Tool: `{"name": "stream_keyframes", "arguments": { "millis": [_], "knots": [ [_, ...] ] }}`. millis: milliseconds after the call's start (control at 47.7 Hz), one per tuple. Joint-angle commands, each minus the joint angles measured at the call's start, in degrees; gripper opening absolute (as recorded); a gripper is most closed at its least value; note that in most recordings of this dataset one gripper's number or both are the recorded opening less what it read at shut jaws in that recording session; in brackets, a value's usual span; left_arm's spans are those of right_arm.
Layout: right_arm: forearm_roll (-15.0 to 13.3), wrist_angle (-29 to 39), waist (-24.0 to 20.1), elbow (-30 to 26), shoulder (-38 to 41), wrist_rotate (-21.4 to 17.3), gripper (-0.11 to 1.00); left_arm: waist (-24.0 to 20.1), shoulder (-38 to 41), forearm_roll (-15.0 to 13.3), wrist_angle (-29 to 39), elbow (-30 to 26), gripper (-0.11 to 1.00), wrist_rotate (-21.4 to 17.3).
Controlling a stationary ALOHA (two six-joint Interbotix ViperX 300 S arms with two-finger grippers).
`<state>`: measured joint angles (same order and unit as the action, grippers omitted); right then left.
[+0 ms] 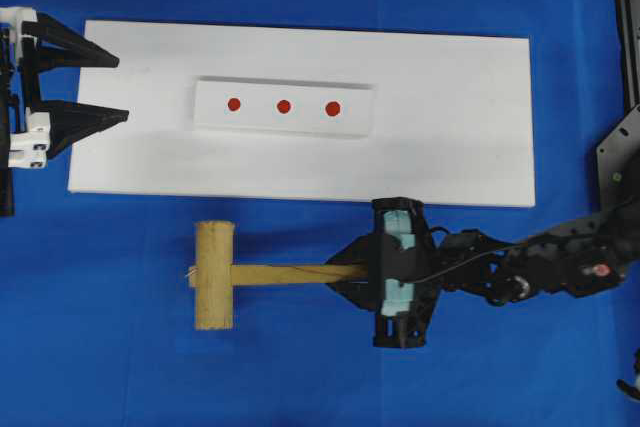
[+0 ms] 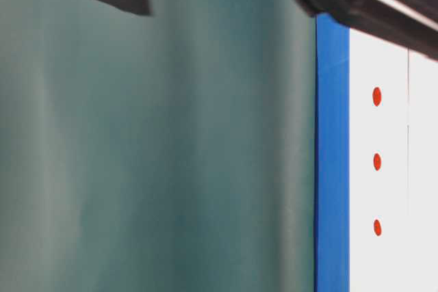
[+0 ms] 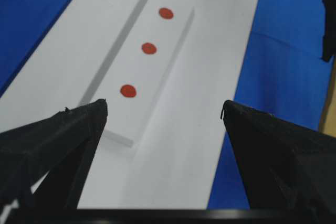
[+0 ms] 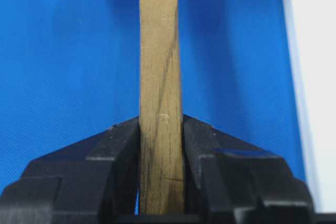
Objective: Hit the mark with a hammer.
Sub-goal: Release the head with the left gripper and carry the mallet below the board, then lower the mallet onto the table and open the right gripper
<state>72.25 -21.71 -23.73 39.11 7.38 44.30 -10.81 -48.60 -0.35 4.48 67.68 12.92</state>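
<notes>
Ahead of the right pincer (image 4: pixel 161 129), the light wooden mallet's (image 4: pixel 160 77) thick cylindrical head is cut off by the right wrist view's top edge.

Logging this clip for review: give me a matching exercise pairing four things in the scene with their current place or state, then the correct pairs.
Column one:
1. hammer
2. left gripper
3. right gripper
4. red marks

Column two:
A. jaws wide open, holding nothing, at the white board's left edge
B. in a row of three on the raised white strip
C. over the blue cloth below the board, head pointing left
D. shut on the wooden handle

Pairs: 1-C, 2-A, 3-D, 4-B
</notes>
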Motion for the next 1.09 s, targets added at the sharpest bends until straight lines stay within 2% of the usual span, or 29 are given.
{"name": "stream_keyframes", "arguments": {
  "millis": [0,356,608,1069],
  "knots": [
    [0.7,0.1,-0.1,-1.9,0.5,-0.2,0.09,-0.3,0.0,-0.1,-0.4,-0.5,0.86,0.0],
    [1.0,0.6,-0.4,-2.6,4.2,-0.1,0.09,-0.6,0.0,-0.1,-0.4,-0.2,0.86,-0.1],
    [0.2,3.7,-0.4,-2.5,4.4,0.1,0.09,-1.6,0.0,-0.1,-0.4,-0.2,0.86,-0.6],
    [-0.2,3.9,-0.3,-2.1,5.7,0.2,0.09,-1.7,-0.2,-0.1,-0.4,0.0,0.86,-0.6]
  ]
}}
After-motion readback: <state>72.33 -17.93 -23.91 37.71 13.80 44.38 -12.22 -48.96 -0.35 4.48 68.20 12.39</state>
